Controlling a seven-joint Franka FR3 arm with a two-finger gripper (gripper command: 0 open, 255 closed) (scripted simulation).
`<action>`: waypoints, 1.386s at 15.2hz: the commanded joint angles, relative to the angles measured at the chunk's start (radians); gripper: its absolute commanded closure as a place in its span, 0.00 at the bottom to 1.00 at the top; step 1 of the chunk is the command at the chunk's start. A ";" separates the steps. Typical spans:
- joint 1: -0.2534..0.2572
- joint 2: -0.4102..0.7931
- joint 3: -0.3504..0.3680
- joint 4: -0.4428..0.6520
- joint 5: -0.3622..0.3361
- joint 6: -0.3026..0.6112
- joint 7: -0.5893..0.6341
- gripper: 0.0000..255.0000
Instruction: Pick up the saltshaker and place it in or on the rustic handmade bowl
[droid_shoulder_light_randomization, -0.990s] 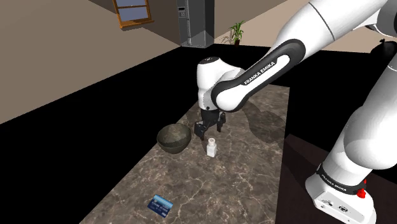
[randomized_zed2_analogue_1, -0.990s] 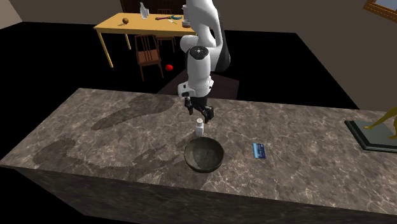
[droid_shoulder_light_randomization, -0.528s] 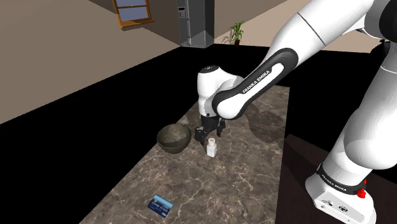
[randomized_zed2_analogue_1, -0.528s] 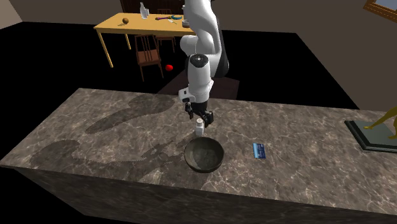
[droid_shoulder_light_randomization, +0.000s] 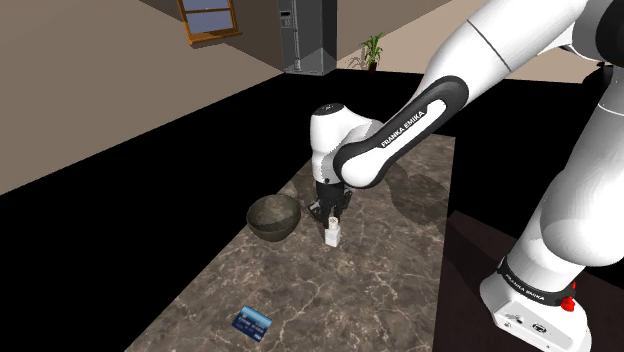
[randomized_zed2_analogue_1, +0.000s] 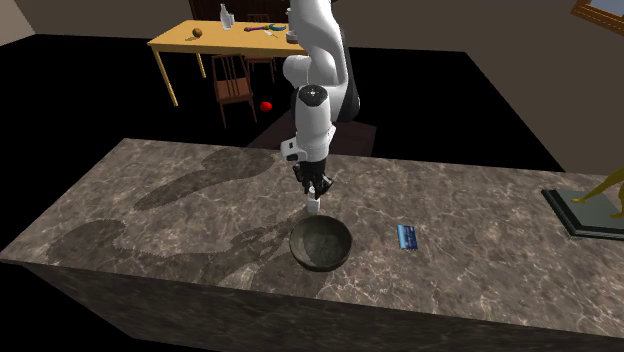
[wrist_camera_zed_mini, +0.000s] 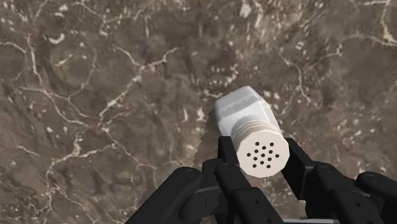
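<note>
The saltshaker (wrist_camera_zed_mini: 249, 130) is a small white bottle with a perforated cap, standing upright on the brown marble counter (droid_shoulder_light_randomization: 300, 290). My black gripper (wrist_camera_zed_mini: 261, 160) is shut on the saltshaker, its fingers (wrist_camera_zed_mini: 230, 159) clasping the cap end on both sides. From the shoulder view the gripper (droid_shoulder_light_randomization: 331, 214) comes straight down onto the saltshaker (droid_shoulder_light_randomization: 331, 235). The dark rough bowl (droid_shoulder_light_randomization: 273, 216) sits just to the shoulder view's left of the shaker. In the second exterior view the bowl (randomized_zed2_analogue_1: 320, 244) lies right in front of the saltshaker (randomized_zed2_analogue_1: 314, 207) and gripper (randomized_zed2_analogue_1: 313, 190).
A blue card (droid_shoulder_light_randomization: 252, 322) lies on the counter near its front end in the shoulder view. The counter edges drop into black area on both sides. A wooden table (randomized_zed2_analogue_1: 215, 38) with chairs stands far behind the arm. A statue base (randomized_zed2_analogue_1: 585, 212) sits at the second exterior view's right.
The gripper came down around the saltshaker's top and its fingers went from open to shut on it. The shaker has stayed on the counter.
</note>
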 joint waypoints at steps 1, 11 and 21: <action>0.000 0.000 0.000 0.000 0.000 0.000 0.000 1.00; -0.001 -0.041 0.002 0.016 0.024 -0.054 -0.017 1.00; -0.002 -0.129 -0.002 0.071 0.067 -0.191 -0.049 1.00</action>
